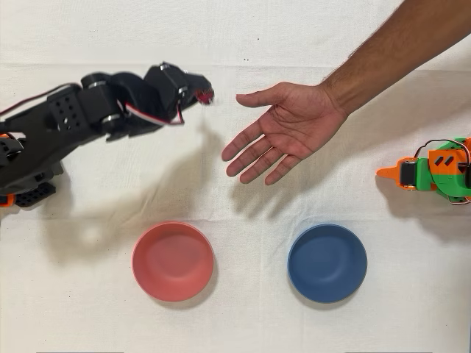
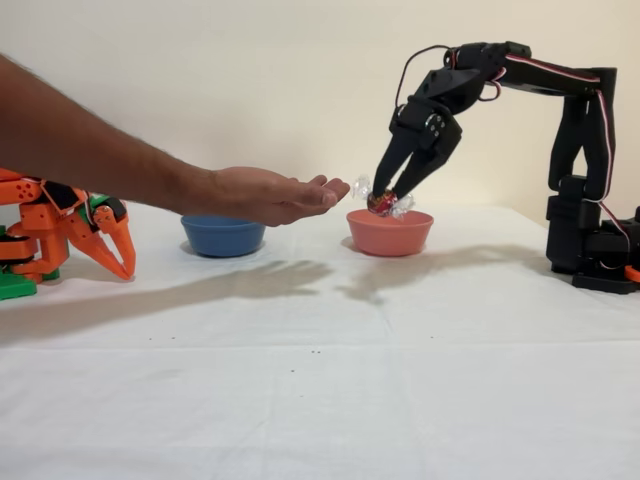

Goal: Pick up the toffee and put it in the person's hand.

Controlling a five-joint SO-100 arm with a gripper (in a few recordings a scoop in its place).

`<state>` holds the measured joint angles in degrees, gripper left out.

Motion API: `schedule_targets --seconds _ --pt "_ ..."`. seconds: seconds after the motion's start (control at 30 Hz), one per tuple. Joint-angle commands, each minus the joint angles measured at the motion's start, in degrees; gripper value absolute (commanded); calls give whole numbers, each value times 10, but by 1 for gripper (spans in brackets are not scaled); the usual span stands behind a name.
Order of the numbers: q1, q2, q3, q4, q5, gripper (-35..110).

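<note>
The toffee (image 2: pixel 382 203) is pinched in the end effector (image 2: pixel 386 203), just short of the hand (image 1: pixel 283 129). It should be carried over the palm, then lowered gently before being released.

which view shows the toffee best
The fixed view: the toffee hangs side-on between the jaws, red foil and clear twisted ends visible. The overhead view shows only a small red speck at the arm's tip.
</note>
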<state>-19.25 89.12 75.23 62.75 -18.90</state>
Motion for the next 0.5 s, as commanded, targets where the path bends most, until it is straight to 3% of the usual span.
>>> schedule_targets --seconds 0.0,0.47 --pt "29 73 -68 7 -28 8" --pt "78 13 -199 -33 -84 8"
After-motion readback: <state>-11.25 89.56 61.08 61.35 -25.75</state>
